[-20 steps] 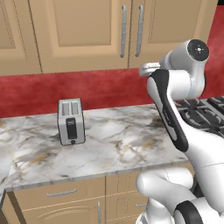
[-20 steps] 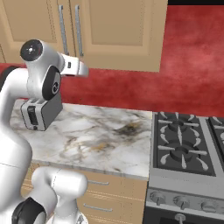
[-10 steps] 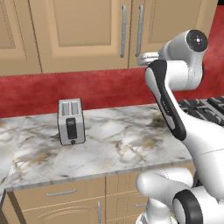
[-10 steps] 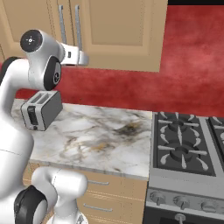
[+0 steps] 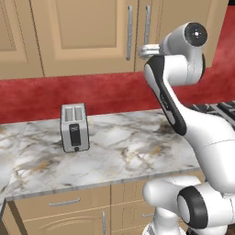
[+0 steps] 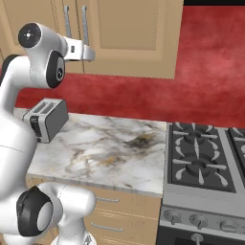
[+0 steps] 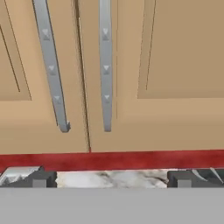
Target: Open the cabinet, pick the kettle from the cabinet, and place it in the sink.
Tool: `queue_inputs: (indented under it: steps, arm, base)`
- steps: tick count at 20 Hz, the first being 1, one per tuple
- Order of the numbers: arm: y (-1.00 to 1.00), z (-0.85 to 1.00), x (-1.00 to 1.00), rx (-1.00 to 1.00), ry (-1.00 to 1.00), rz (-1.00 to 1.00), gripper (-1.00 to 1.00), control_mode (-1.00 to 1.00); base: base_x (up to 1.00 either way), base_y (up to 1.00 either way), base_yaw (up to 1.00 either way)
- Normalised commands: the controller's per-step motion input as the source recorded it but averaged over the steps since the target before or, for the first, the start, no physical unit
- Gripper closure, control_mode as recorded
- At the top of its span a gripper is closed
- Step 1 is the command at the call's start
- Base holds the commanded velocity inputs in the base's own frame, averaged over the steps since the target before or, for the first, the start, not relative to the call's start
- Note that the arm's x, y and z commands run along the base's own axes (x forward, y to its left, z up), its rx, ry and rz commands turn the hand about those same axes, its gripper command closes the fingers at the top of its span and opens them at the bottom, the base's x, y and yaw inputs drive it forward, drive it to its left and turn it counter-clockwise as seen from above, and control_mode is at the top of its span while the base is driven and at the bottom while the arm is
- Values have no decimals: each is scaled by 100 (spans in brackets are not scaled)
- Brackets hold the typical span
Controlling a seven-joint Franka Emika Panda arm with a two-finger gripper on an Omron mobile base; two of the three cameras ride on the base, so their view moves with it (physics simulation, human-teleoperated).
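Tan cabinet point(image 7: 131, 65) shut, contents hidden

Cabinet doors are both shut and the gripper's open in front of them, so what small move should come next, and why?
Probably ease the open gripper up and forward onto the right door's handle. The cabinet is shut, and in the hand view the fingertips sit below the handles' lower ends, touching nothing.
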Motion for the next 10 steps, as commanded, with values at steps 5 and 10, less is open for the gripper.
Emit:
queue_inputs:
  steps: [5, 10]
  arm:
    - [6, 25, 26, 0, -5, -1, -100, -100]
    - [2, 23, 24, 0, -6, 0, -100, -100]
  base:
    - [0, 0, 0]
    - [0, 0, 0]
